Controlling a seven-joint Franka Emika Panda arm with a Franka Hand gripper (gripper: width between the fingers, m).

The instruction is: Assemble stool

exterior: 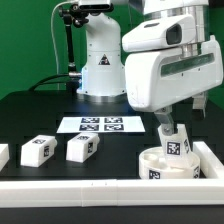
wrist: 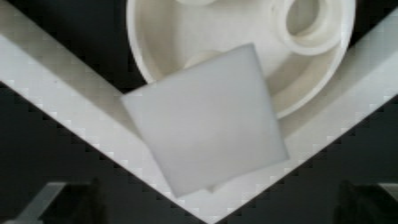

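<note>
The round white seat disc (exterior: 160,168) lies in the corner formed by the white rails at the exterior view's right. One blocky white leg (exterior: 176,142) with a marker tag stands on it. My gripper (exterior: 181,117) hangs just above that leg, open, with its fingers clear of the leg's sides. In the wrist view the leg (wrist: 210,125) fills the middle and overlaps the seat (wrist: 196,35), beside a round socket (wrist: 313,30). The dark fingers (wrist: 43,204) stand far apart at the frame's edges, on either side of the leg. Two loose legs (exterior: 37,150) (exterior: 83,148) lie at the exterior view's left.
The marker board (exterior: 100,124) lies flat in front of the arm's base (exterior: 100,75). White border rails (exterior: 100,190) run along the front and right (exterior: 210,158), meeting in a corner (wrist: 210,212). Part of another white piece (exterior: 3,155) shows at the exterior view's left edge.
</note>
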